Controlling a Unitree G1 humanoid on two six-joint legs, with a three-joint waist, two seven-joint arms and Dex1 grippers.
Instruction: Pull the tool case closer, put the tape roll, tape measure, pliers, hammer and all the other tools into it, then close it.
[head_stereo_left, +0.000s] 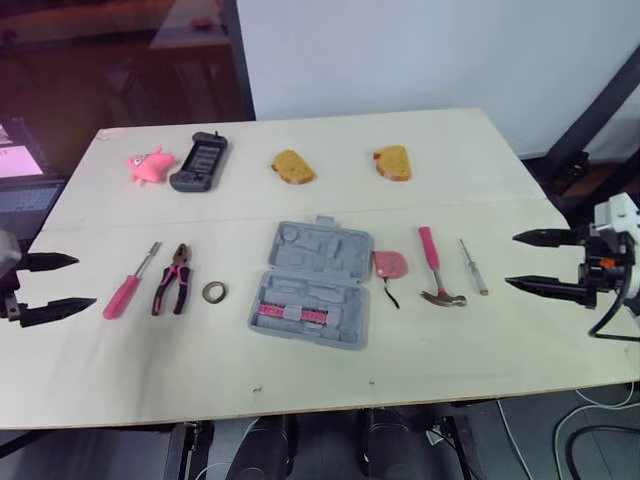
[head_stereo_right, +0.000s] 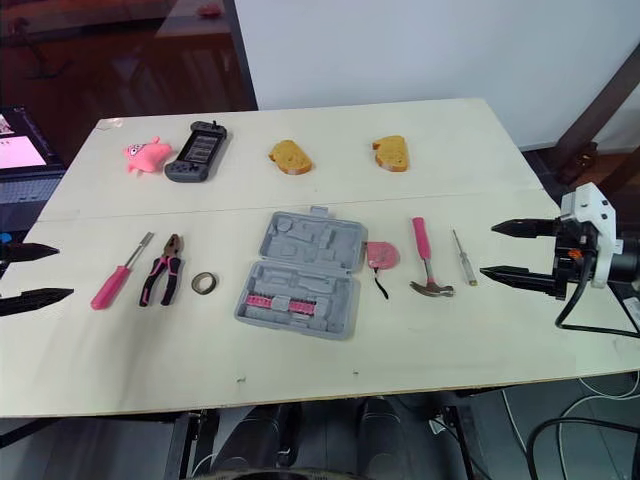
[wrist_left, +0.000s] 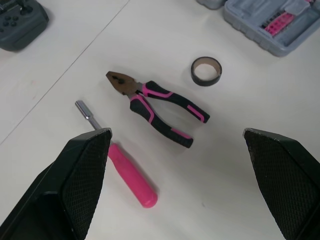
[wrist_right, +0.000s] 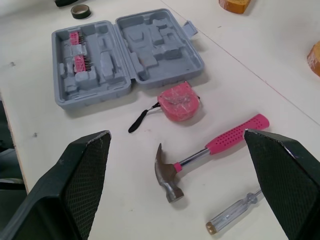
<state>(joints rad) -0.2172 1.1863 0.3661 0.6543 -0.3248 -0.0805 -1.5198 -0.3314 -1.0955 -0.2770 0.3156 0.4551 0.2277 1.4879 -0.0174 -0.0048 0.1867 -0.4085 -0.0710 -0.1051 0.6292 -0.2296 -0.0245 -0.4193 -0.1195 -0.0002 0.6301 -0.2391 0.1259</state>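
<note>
An open grey tool case (head_stereo_left: 310, 282) lies mid-table, with pink bits in its near half. To its left lie a tape roll (head_stereo_left: 214, 292), pink-and-black pliers (head_stereo_left: 173, 279) and a pink-handled screwdriver (head_stereo_left: 130, 282). On the case's right sit a pink tape measure (head_stereo_left: 389, 265), a pink-handled hammer (head_stereo_left: 436, 268) and a clear-handled screwdriver (head_stereo_left: 472, 266). My left gripper (head_stereo_left: 55, 286) hovers open at the table's left edge, left of the pink screwdriver. Open too, my right gripper (head_stereo_left: 528, 262) hangs at the right edge, right of the clear screwdriver. Both hold nothing.
Along the far side of the table (head_stereo_left: 420, 350) lie a pink pig toy (head_stereo_left: 148, 165), a dark handheld game console (head_stereo_left: 198, 161) and two bread-like pieces (head_stereo_left: 292, 166) (head_stereo_left: 392, 162). A laptop (head_stereo_left: 20, 180) sits off the table's left. Cables (head_stereo_left: 600, 420) trail on the floor at right.
</note>
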